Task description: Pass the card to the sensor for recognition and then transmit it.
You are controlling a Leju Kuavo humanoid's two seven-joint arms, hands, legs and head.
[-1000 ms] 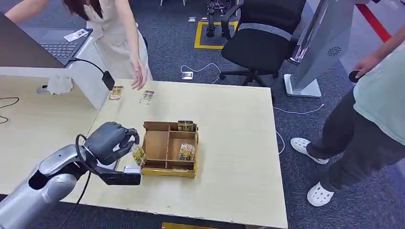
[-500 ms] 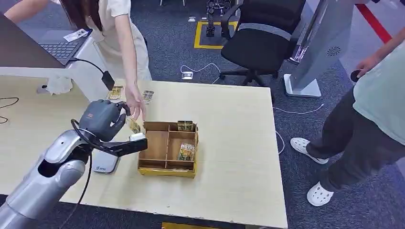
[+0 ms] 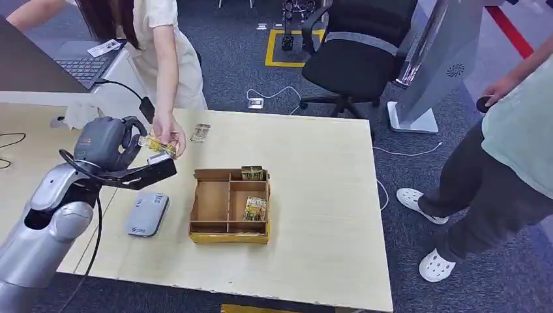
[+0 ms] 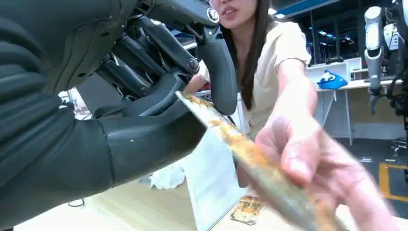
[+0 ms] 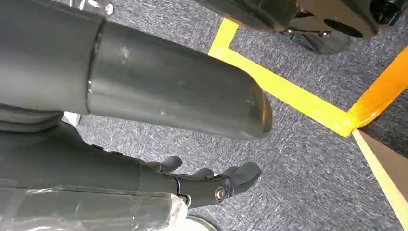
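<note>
At the left of the head view, my dark grey left hand (image 3: 107,145) is raised over the pale wooden table (image 3: 319,222), pinching the yellow-patterned card (image 3: 158,145) between thumb and fingers (image 4: 219,72) — a person's hand (image 3: 167,134) grips the card's other end. Lower down, the flat grey sensor pad (image 3: 147,214) lies just left of the brown cardboard divided box (image 3: 229,205), which holds more cards. My right hand (image 5: 211,185) hangs over grey carpet, fingers nearly straight — holding nothing I can see.
</note>
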